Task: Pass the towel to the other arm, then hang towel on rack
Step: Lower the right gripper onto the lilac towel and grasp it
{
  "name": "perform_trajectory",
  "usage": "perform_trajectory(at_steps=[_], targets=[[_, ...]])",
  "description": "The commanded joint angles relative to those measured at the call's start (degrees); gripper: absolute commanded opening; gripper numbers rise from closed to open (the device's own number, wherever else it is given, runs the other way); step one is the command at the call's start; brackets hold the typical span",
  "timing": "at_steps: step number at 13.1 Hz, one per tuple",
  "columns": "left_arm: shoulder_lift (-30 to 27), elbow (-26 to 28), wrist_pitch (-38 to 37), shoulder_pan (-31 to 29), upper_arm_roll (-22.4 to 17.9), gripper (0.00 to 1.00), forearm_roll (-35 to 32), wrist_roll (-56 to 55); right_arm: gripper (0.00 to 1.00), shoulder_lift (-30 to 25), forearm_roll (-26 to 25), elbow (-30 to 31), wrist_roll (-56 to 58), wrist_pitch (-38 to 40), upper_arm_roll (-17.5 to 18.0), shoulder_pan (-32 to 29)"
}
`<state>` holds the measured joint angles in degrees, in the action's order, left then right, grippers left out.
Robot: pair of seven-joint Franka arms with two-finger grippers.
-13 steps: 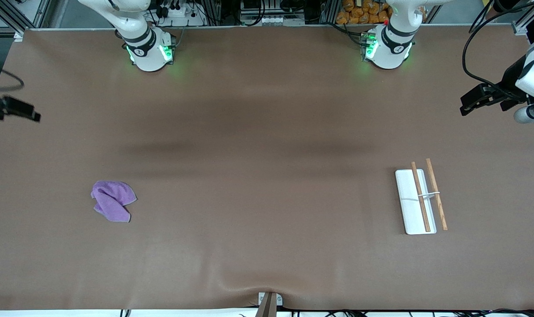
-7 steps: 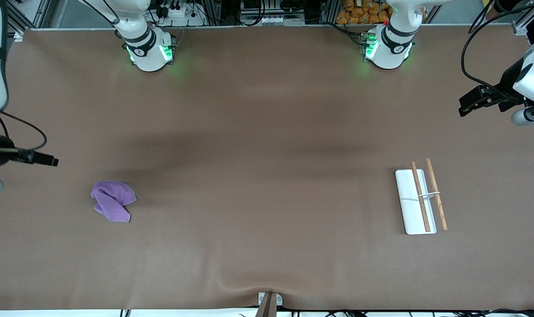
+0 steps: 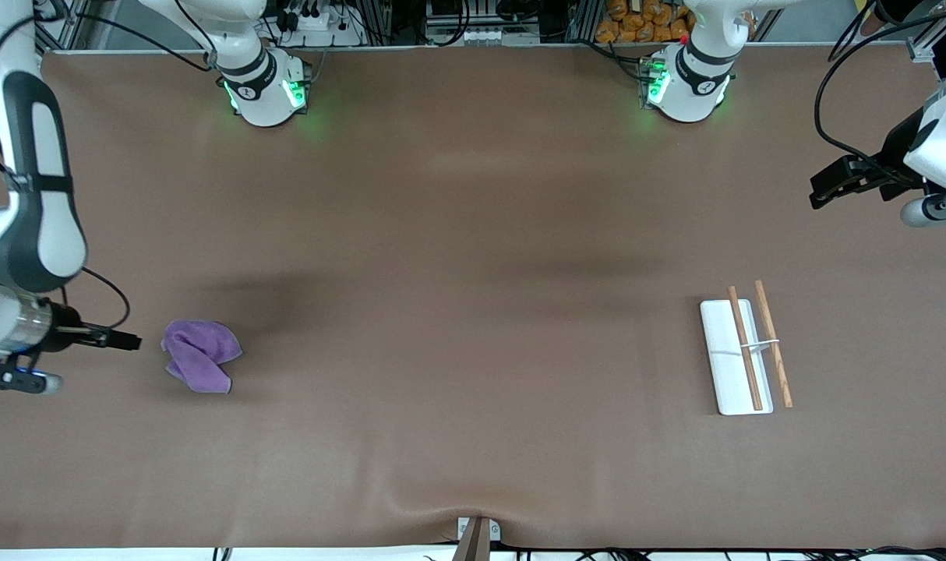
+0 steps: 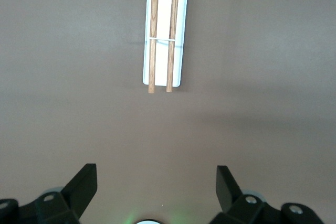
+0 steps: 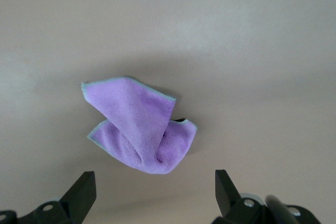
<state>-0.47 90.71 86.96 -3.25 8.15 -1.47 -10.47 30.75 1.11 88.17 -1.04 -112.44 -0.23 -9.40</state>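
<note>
Towel beneath open, empty right tool

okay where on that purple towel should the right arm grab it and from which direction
Best guess: come straight down on the towel and pinch the raised fold ridge where its two flaps overlap. The cloth lies crumpled flat on the table, so its thin edges offer little to catch, while the bunched middle stands higher. The right end effector is open with the towel showing between its fingers.

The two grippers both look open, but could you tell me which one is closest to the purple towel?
The right gripper: it is over the table just beside the towel, whereas the left gripper hangs near the rack.
</note>
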Motion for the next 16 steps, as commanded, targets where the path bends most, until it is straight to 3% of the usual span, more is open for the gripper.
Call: perform_trajectory(at_steps=[1,8,9,10,11,12,16], targets=[[0.3,-0.3,0.1,-0.2,0.3,1.00,1.2,1.1,1.00,4.7,-0.4,-0.5,-1.4,-4.8,0.5,1.3],[0.3,-0.2,0.0,-0.4,0.4,1.00,1.2,1.1,1.00,8.8,-0.4,3.4,-1.5,-14.8,0.5,2.5],[0.3,-0.2,0.0,-0.4,0.4,1.00,1.2,1.1,0.87,8.9,-0.4,4.2,-1.4,-15.7,0.5,2.5],[0.3,-0.2,0.0,-0.4,0.4,1.00,1.2,1.1,0.40,8.9,-0.3,5.3,-1.5,-16.7,0.5,2.5],[0.3,-0.2,0.0,-0.4,0.4,1.00,1.2,1.1,0.13,8.9,-0.3,6.4,-1.5,-18.8,0.5,2.5],[0.3,-0.3,0.1,-0.4,0.4,1.00,1.2,1.1,0.00,8.9,-0.3,7.4,-1.5,-21.0,0.5,2.5],[0.3,-0.3,0.1,-0.4,0.4,1.00,1.2,1.1,0.00,8.5,-0.3,6.7,-1.5,-21.6,0.5,2.6]])
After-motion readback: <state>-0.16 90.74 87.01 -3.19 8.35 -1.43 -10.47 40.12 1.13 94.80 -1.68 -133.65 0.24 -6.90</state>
